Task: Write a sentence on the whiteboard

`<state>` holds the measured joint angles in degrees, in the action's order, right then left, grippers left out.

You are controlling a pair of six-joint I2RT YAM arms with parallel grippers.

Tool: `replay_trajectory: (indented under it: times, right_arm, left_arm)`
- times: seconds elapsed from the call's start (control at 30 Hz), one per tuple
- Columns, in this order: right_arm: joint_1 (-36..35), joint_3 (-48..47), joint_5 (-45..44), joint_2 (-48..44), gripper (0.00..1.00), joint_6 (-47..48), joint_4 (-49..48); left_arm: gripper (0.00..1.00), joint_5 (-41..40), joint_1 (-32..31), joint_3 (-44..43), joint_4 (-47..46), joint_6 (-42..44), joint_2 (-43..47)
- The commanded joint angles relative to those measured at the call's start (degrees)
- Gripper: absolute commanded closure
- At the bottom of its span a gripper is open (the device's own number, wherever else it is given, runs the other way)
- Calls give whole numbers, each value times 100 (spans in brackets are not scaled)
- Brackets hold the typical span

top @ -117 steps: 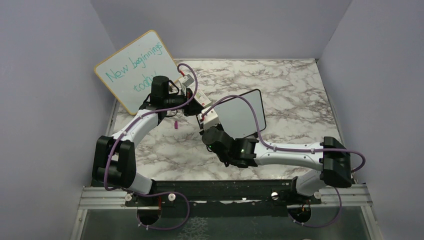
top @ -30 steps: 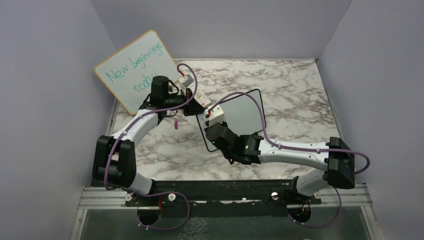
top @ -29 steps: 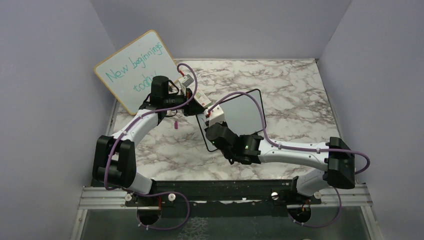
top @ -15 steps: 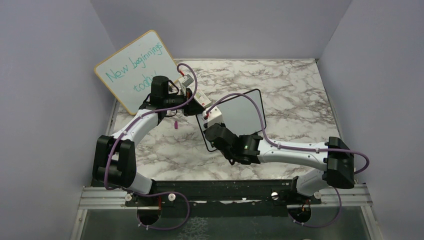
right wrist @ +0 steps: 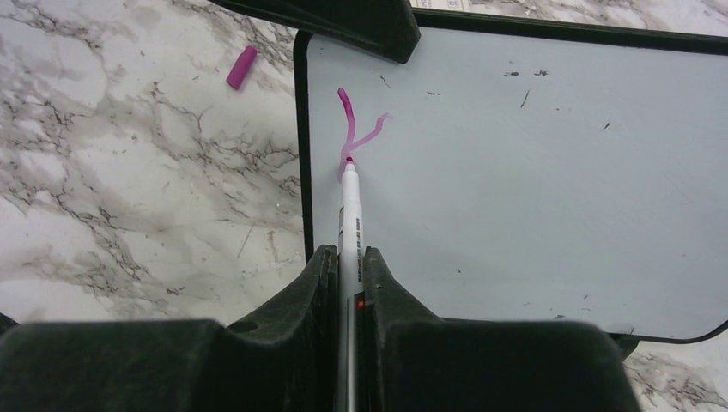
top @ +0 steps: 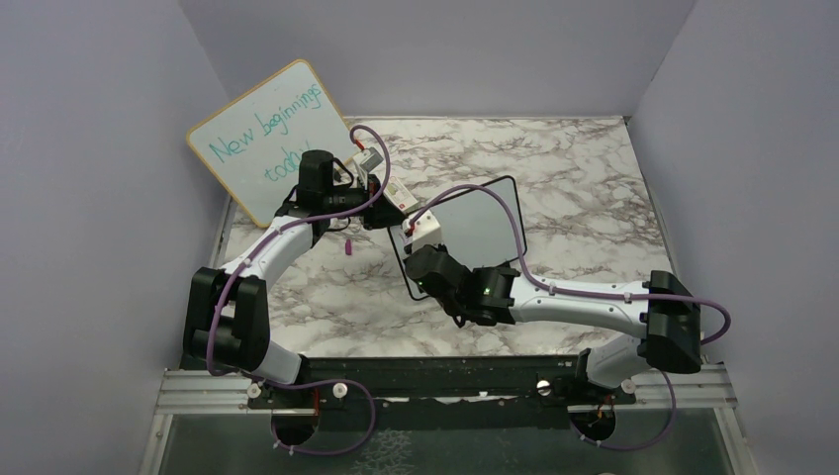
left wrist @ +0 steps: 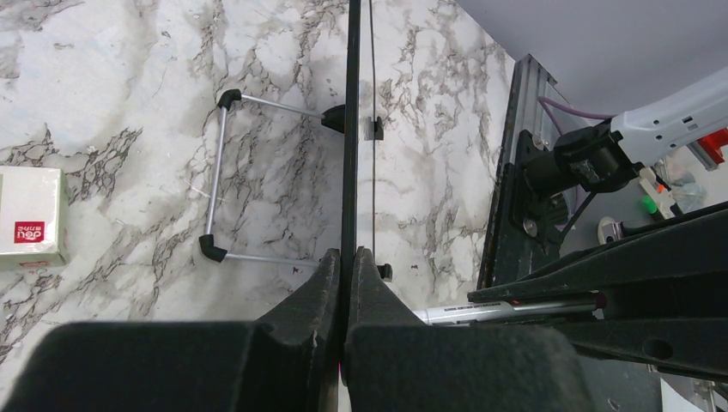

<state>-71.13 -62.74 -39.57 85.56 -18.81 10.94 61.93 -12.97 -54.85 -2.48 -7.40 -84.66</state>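
In the right wrist view we see our right fingers closed on one white marker, its barrel running straight ahead between them. Its pink tip touches the whiteboard just beyond the fingertips, close inside the board's left frame. Of the sentence only two joined pink strokes show, running on ahead of the tip. Left of these fingers and farther out, one pink cap lies on the marbled tabletop.

Only the left wrist view shows the whiteboard edge-on. Our left fingers are clamped on its thin black frame, which runs straight away from them. To their left a wire stand meets the board, and farther left sits one small white box with a red label.

Only the overhead view shows a second board, a wood-framed board with teal writing, on the opposite side of the left fingers from the whiteboard. We count two boards in all.
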Motion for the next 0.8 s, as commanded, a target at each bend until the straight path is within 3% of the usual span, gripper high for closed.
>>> replay_trajectory:
  times: [0.0, 0.6, 0.77]
  right_arm:
    - [47, 13, -248, 10, 100, -179, 386]
    - [47, 166, -495, -101, 100, -346, 595]
    - [47, 266, -286, -244, 100, -138, 260]
  left_arm:
    - [100, 122, -4, -35, 239, 35, -81]
    - [100, 135, -4, -35, 239, 27, -94]
    - [100, 134, -4, -35, 239, 28, -103]
